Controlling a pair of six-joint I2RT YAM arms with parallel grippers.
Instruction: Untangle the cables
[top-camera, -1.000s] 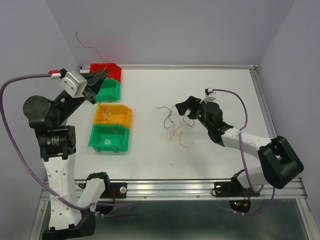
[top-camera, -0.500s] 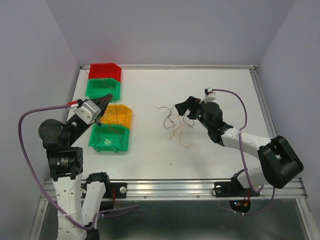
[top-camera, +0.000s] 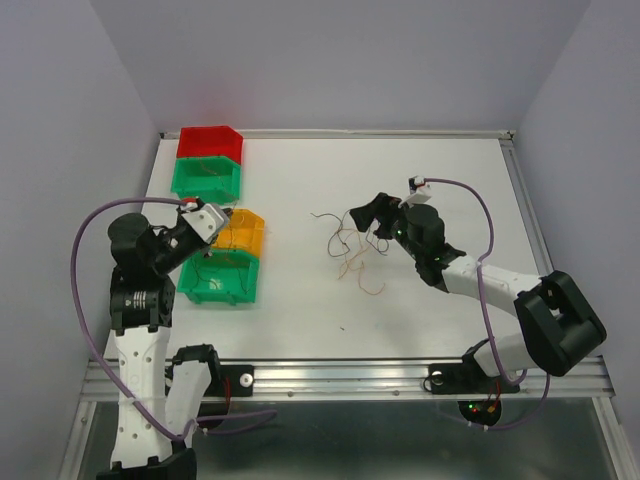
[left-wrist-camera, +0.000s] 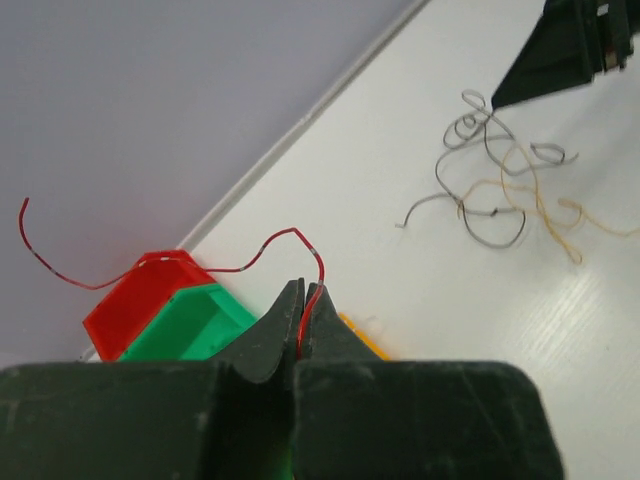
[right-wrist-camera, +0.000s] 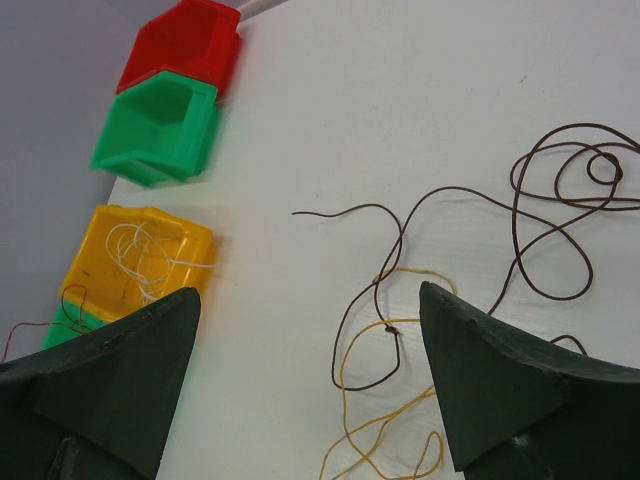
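Over at the left of the top view, the left gripper (left-wrist-camera: 303, 292) has dropped fast. A second ago it was up high by the red bin (top-camera: 210, 140) with its strand waving against the back wall; now it is coming down over the yellow bin (top-camera: 250, 240), still well above it, arm folded in. Its jaws are pinched tight on the red wire (left-wrist-camera: 293, 230), which arcs up out of the tips and trails off to the left of the wrist view. So that strand is clear of the bunch and in hand, though not yet dropped anywhere, and which bin it is bound for is hard to call.

Centre frame, the right gripper (top-camera: 370, 219) has not budged. Its fingers are spread wide, holding nothing, hovering at the upper right edge of the tangle (top-camera: 352, 252). That tangle lies mid-frame on the white table (top-camera: 450, 170): hair-thin curly loops, dark brown and yellow up close, crossing at several spots, with loose ends straying left. Plenty left to separate. A whitish strand (right-wrist-camera: 140, 250) already lies in the yellow bin.
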